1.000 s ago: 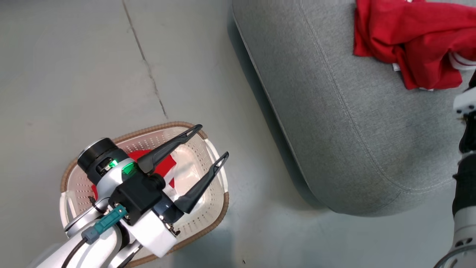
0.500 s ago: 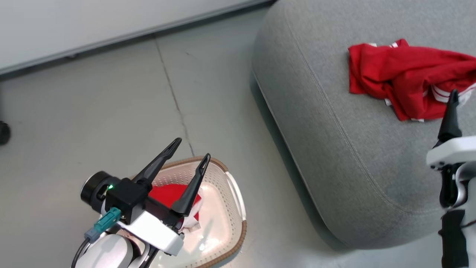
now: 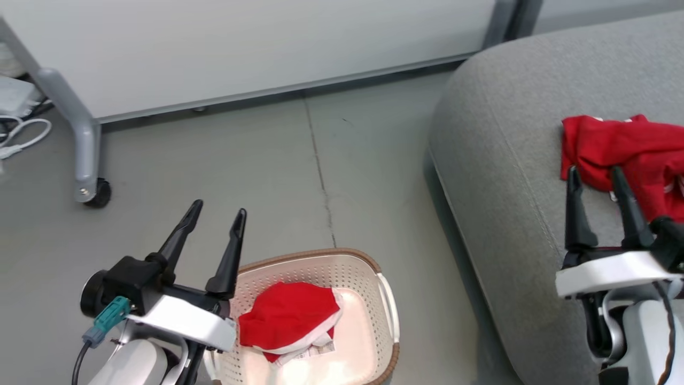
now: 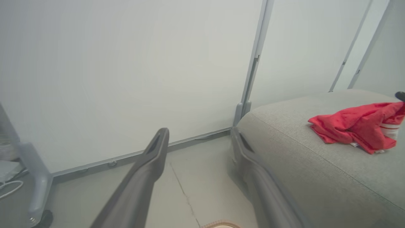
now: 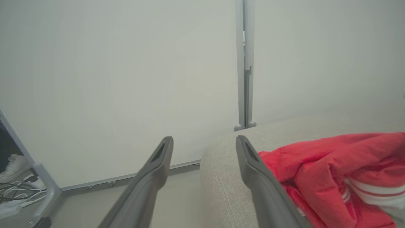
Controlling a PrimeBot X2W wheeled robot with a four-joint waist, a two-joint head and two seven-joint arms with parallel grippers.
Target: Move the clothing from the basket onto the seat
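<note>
One red garment of the clothing (image 3: 286, 321) lies crumpled in the cream basket (image 3: 320, 262) on the floor. Another red garment (image 3: 625, 147) with white stripes rests on the light-grey seat (image 3: 502, 176), also seen on the seat (image 4: 316, 177) as red clothing (image 4: 357, 126) and as red clothing (image 5: 332, 171). My left gripper (image 3: 218, 212) is open and empty, raised just left of the basket. My right gripper (image 3: 596, 174) is open and empty, over the seat just in front of the garment there. The seat's corner (image 5: 221, 177) lies under the right gripper (image 5: 204, 141). The left gripper (image 4: 197, 133) points toward the partition.
A white partition panel (image 3: 240, 48) on a grey wheeled leg (image 3: 80, 144) stands behind the floor strip. Cables (image 3: 21, 136) lie at the far left. A crack (image 3: 320, 176) runs down the grey floor between the partition and the basket.
The head camera has tilted up, bringing the partition into view. My left gripper has risen out of the basket. My right gripper has come up into view near the garment on the seat.
</note>
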